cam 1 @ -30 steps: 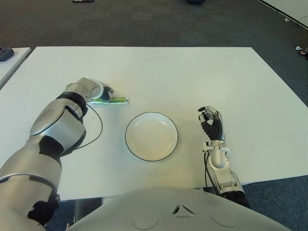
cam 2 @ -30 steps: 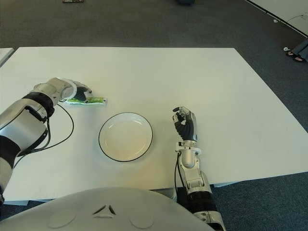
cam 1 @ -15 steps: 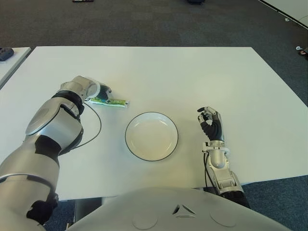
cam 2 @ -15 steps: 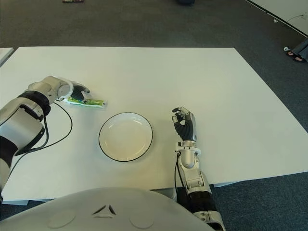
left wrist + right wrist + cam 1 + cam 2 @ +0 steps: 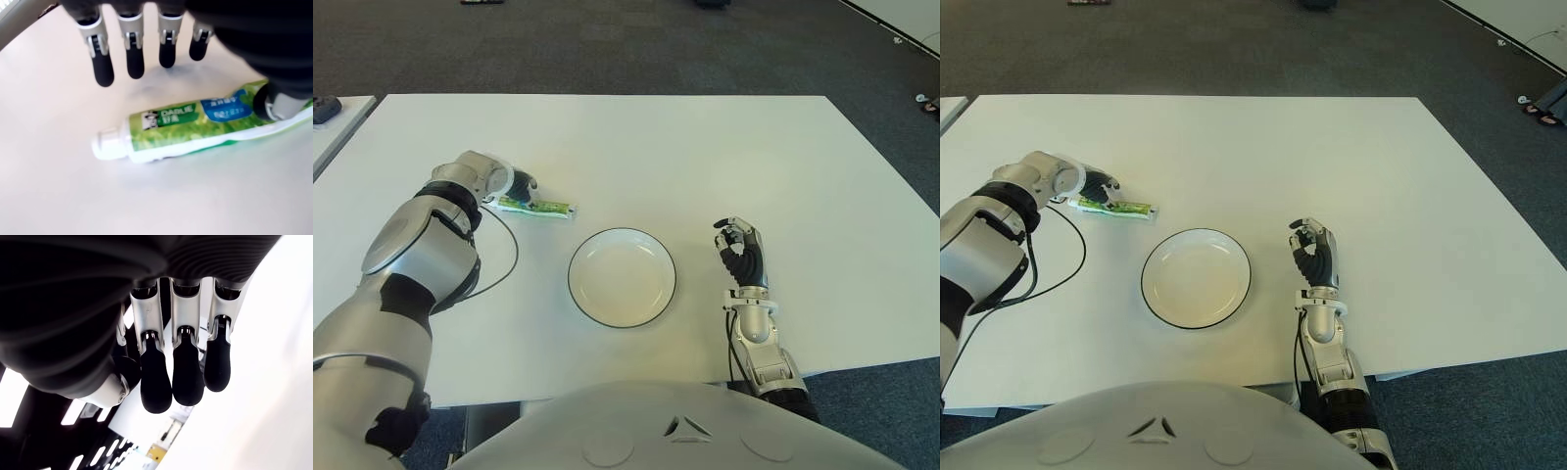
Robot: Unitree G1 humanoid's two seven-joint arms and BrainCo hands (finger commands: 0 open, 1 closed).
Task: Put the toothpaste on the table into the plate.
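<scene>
A green and white toothpaste tube (image 5: 538, 206) lies flat on the white table (image 5: 705, 157), to the left of and a little beyond the plate. My left hand (image 5: 519, 185) hovers over its cap end and middle. In the left wrist view the fingers (image 5: 134, 58) are spread above the tube (image 5: 181, 125) without touching it, and only the thumb (image 5: 268, 100) meets the tube near its middle. The white plate (image 5: 622, 279) with a dark rim holds nothing. My right hand (image 5: 741, 251) shows to the right of the plate, fingers (image 5: 187, 377) curled on nothing.
A black cable (image 5: 505, 262) loops from my left wrist across the table, left of the plate. A second table with a dark object (image 5: 325, 110) shows at the far left. Dark carpet surrounds the table; its front edge is near my body.
My left hand has drawn back a little to the far left, uncovering more of the tube. The tube has turned slightly and still lies on the table. The right hand has barely moved.
</scene>
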